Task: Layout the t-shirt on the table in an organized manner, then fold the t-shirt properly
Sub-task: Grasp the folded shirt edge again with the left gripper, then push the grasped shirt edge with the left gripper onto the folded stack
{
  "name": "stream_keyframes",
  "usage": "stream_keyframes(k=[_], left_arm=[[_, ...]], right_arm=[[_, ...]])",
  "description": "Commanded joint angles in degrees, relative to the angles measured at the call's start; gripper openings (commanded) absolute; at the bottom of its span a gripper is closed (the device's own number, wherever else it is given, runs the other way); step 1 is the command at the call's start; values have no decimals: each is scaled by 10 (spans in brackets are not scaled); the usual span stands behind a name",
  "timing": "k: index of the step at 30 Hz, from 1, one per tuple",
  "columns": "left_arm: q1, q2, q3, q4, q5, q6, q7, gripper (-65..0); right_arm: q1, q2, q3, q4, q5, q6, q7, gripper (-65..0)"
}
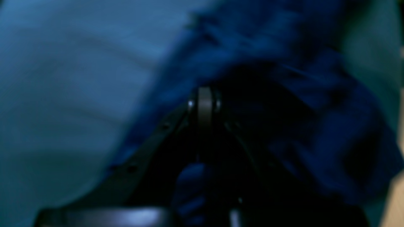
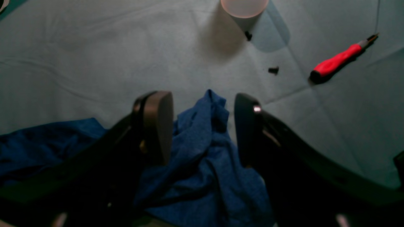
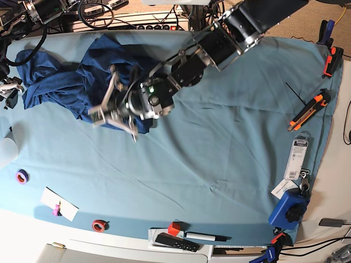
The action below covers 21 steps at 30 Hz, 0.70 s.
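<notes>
Right jaws [image 2: 203, 126] part open, t-shirt [image 2: 205, 151] bunched btwn them, nothing gripped; left jaws [image 1: 205, 104] shut on t-shirt, over desk [image 3: 219, 148].

Beyond the far edge runs a clutter of black cables [image 3: 93, 11] and a power strip [image 3: 159, 24] — all over a tan floor [image 3: 307, 22] that shows at the upper right. Along the right side lies a pale surface [image 3: 337, 181] with more cabling. The near edge is white [image 3: 109, 249]. Light is even and soft — shadows are faint.
</notes>
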Motion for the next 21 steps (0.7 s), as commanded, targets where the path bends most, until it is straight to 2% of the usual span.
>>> stream_keyframes(k=[1,4,8,10,13,18,21], left_arm=[[-16,13,-1,7,6,12,-20,-650],[-27,13,-1,-9,14,42,-23,-650],[-35,12,-2,-38,14,37,-23,-650],[-44,9,-3,-46,2,-4,-15,-650],[-65,9,-32,-43,-86,-92,13,-650],[-97,9,-164,-42,-232,-234,54,-650],[-106,1,-247,-42,-350,-234,144,-650]], right_arm=[[3,14,1,10,10,0,15,-341],[3,14,1,10,10,0,15,-341],[3,14,1,10,10,0,16,-341],[3,14,1,10,10,0,16,-341],[3,14,1,10,10,0,16,-341],[3,14,1,10,10,0,16,-341],[3,14,1,10,10,0,16,-341]])
